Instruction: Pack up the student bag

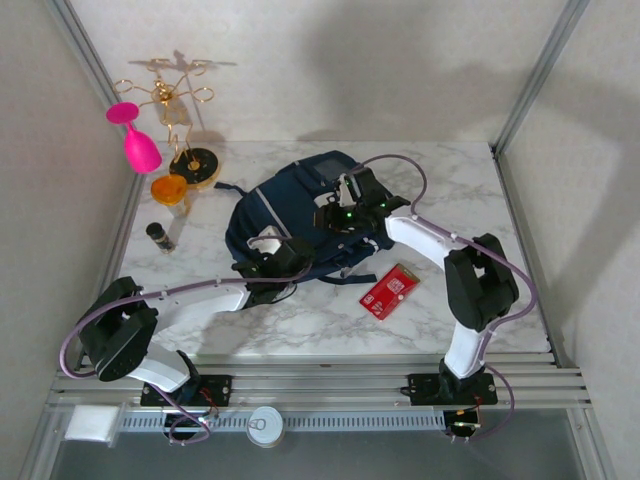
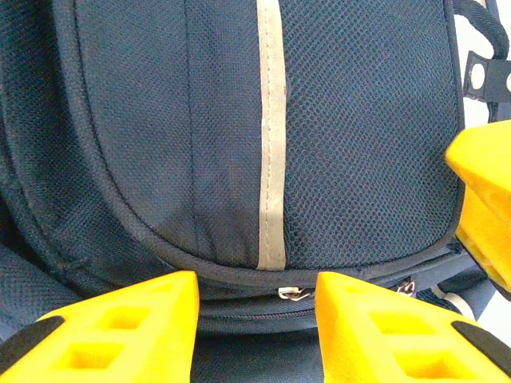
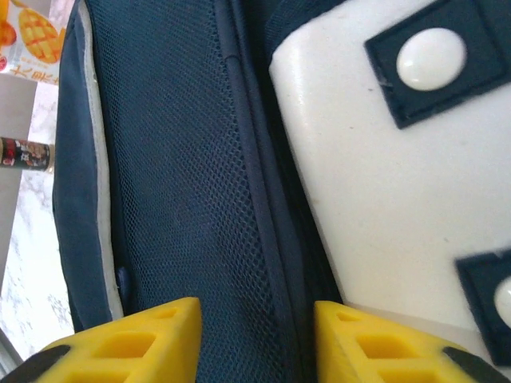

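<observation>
Jaws parted, both arms bent over student bag [image 1: 300, 195].

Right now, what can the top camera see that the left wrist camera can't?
Top view: a pink glass, a gold rack and a red packet, all lying apart from the bag, plus both arms reaching over it. Left wrist view: up close, a small metal zipper pull below the front pocket, near the open left gripper. Both: the navy student bag with its pale grey stripe.
</observation>
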